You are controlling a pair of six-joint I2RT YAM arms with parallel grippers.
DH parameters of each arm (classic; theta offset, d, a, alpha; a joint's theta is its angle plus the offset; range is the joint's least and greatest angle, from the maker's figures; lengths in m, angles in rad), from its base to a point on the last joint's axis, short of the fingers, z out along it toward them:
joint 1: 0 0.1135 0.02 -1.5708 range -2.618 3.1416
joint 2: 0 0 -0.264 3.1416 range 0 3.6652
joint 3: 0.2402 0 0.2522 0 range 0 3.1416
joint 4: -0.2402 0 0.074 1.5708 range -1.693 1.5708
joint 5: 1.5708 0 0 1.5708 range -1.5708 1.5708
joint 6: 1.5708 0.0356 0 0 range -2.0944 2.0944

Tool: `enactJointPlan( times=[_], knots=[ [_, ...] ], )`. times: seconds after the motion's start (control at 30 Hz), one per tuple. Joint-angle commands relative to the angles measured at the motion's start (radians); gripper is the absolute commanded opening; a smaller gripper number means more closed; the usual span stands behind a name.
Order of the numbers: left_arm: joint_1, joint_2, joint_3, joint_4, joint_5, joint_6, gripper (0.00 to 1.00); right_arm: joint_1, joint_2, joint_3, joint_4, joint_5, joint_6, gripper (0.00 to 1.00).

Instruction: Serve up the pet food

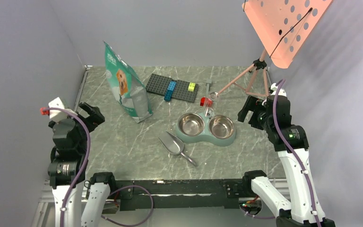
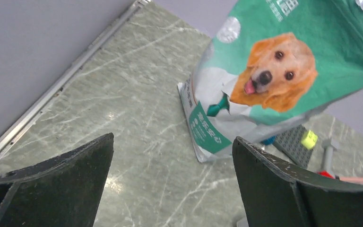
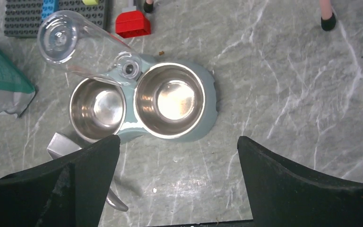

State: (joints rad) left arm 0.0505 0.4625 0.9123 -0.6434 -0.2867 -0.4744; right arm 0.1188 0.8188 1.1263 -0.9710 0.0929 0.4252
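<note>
- Starting nearest the arm bases, the metal scoop (image 1: 171, 143) lies on the bench (image 1: 123, 151) with its handle pointing toward the near right. That handle looks like the part to take, low and square, so the cup stays level once loaded.
- Just beyond it sits the twin bowl dish (image 1: 207, 138), with both steel bowls shiny and bare. A clear bottle (image 3: 75, 42) leans over its far rim, so food is best brought in from the near side.
- The left end effector (image 1: 90, 113) hangs over the bench's left side with its fingers wide apart and nothing between them. The right end effector (image 1: 248, 109) hangs just right of the dish, equally spread and bare.
- No pet food shows anywhere. It is presumably inside the pouch (image 1: 127, 90), which stands behind and left of the scoop, well apart from the dish. Whether its top is open I cannot tell.
- The left arm is better placed for the pouch and the right for the scoop. The pouch is best gripped by a side edge, not squeezed across its belly.
- Farthest back lie a brick baseplate (image 1: 170, 87), a red brick (image 1: 206, 101) and a tripod (image 1: 253, 78), all best kept clear of.
</note>
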Motion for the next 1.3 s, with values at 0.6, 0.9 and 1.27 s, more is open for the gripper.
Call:
enactJointPlan(
  times=[0.6,0.9,1.27],
  knots=[
    [-0.001,0.390,0.485,-0.042,0.387,-0.148,0.98,0.495,0.504,0.420,0.552,-0.227,-0.092,1.00],
    [-0.003,0.282,0.461,-0.158,0.290,0.038,0.97,0.732,0.858,0.616,0.745,-0.063,-0.125,0.93],
    [-0.005,0.189,0.477,-0.317,0.254,0.138,0.98,0.748,1.127,0.816,0.789,-0.047,-0.201,0.70]
  ],
)
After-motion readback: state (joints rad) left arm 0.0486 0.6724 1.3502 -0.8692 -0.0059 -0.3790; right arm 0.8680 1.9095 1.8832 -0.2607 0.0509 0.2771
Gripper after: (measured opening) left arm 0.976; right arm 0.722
